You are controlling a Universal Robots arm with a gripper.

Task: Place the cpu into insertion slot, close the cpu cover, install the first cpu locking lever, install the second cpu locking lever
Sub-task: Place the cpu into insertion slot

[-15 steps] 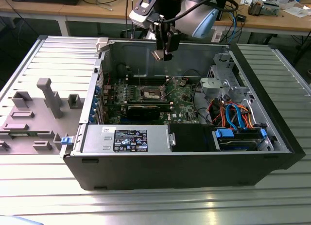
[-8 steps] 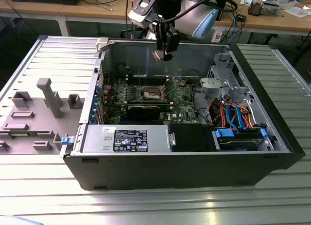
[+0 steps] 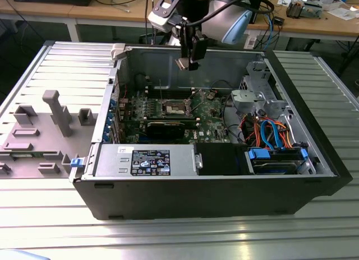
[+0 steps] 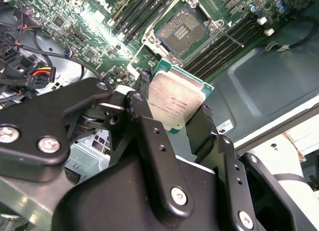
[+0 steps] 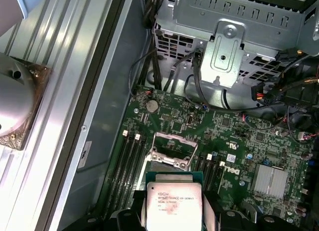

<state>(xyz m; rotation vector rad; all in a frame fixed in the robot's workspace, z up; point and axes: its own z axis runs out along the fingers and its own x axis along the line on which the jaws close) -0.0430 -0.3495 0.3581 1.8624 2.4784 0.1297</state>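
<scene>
My gripper (image 3: 187, 64) hangs above the open computer case, shut on the cpu (image 3: 184, 64). In both wrist views the cpu (image 4: 175, 102) (image 5: 173, 203) shows its silver top, clamped at two opposite edges by the black fingers (image 4: 149, 126). The insertion slot (image 3: 174, 107) (image 4: 185, 27) (image 5: 169, 142) lies open on the green board, below the chip and apart from it. The cpu cover (image 5: 168, 161) stands tilted up at the slot's edge. A thin lever rod (image 4: 228, 37) sticks out beside the slot.
Long memory slots (image 4: 144, 11) flank the slot. A black graphics card (image 3: 168, 127), a power supply (image 3: 146, 159), a metal drive cage (image 3: 255, 97) and coloured cables (image 3: 269, 131) fill the case. My arm's metal base stands outside the case wall. A grey fixture (image 3: 56, 111) stands at the exterior view's left.
</scene>
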